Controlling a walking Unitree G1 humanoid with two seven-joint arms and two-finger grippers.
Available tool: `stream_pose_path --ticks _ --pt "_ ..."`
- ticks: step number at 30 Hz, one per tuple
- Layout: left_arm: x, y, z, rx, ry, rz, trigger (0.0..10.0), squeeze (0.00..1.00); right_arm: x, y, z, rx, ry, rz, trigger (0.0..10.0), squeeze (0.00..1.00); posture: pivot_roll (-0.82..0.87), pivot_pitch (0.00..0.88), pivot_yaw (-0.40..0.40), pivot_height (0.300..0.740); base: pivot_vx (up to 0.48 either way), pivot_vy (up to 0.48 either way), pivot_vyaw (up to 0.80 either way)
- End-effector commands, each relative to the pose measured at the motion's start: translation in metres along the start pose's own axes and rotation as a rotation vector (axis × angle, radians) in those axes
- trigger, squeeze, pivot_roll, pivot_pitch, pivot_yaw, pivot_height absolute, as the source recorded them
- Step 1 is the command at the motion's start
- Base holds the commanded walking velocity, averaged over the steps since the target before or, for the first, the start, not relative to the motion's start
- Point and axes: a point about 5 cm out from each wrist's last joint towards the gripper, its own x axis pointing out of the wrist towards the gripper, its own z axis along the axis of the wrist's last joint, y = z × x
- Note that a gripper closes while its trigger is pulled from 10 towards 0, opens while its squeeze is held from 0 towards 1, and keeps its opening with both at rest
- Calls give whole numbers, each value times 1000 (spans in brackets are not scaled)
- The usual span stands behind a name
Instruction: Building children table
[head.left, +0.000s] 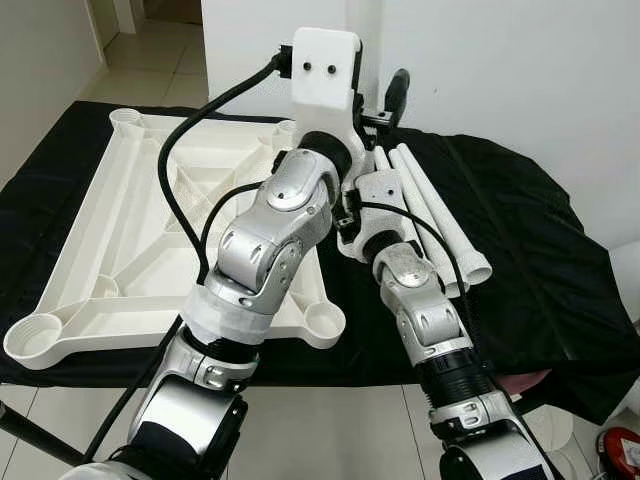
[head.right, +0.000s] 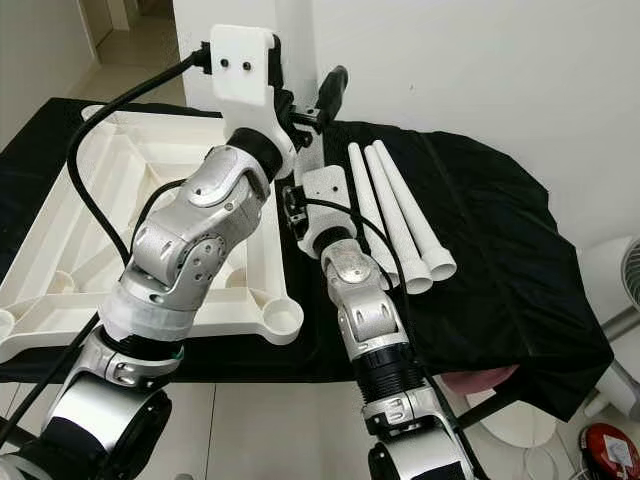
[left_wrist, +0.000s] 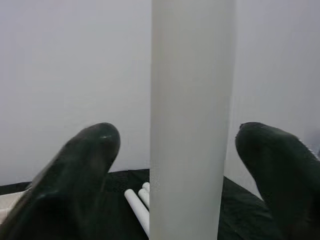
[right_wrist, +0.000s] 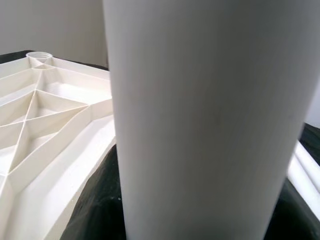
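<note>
Left gripper (left_wrist: 175, 150) fingers spread wide around upright white leg (left_wrist: 192, 115), apparently not pinching. Right gripper state: cannot tell. Advice: hold leg vertical, centre over tabletop (head.left: 120, 250) corner socket (head.left: 325, 320), then press.

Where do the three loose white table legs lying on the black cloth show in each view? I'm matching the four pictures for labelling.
Left eye view: loose legs right of centre, beside the right forearm.
Right eye view: centre-right, fanned on the cloth.
Left wrist view: their ends between the upright leg and one black finger.
Right wrist view: a sliver behind the upright leg, away from the tabletop.
Shared landmark: the black cloth.
</note>
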Motion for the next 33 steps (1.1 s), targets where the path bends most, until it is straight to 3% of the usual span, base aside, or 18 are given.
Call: stream_pose_path --ticks 1,8,9,17,23,25,32,33 --pt "-1 -7 1 -1 -9 -79 10000 1000 0 -4 -4 20 20 -25 10000 0 32 0 -110 740 0 0 0" --pt "-3 -8 3 38 -20 -86 10000 1000 0 -20 -5 53 21 -121 10000 0 34 0 -111 740 0 0 0" --pt "-3 -7 3 41 -21 -83 10000 0 -1 -24 -5 60 20 -145 10000 0 34 0 -111 740 0 0 0" --pt "-12 5 -5 37 8 -54 10000 0 -5 -41 -8 95 20 -223 10000 0 36 0 -114 740 0 0 0" --pt "-19 16 -16 87 32 -18 10000 0 -10 -46 -7 99 -4 -247 10000 0 38 0 -115 740 0 0 0" --pt "-27 26 -24 123 52 5 10000 0 -13 -51 -8 104 -13 -263 10000 0 40 0 -119 740 0 0 0" --pt "-41 37 -40 203 102 14 10000 0 -18 -55 -11 97 -13 -271 10000 0 36 0 -120 740 0 0 0" --pt "-49 38 -49 269 128 -3 10000 0 -21 -56 -12 89 -18 -268 10000 0 36 0 -121 740 0 0 0"
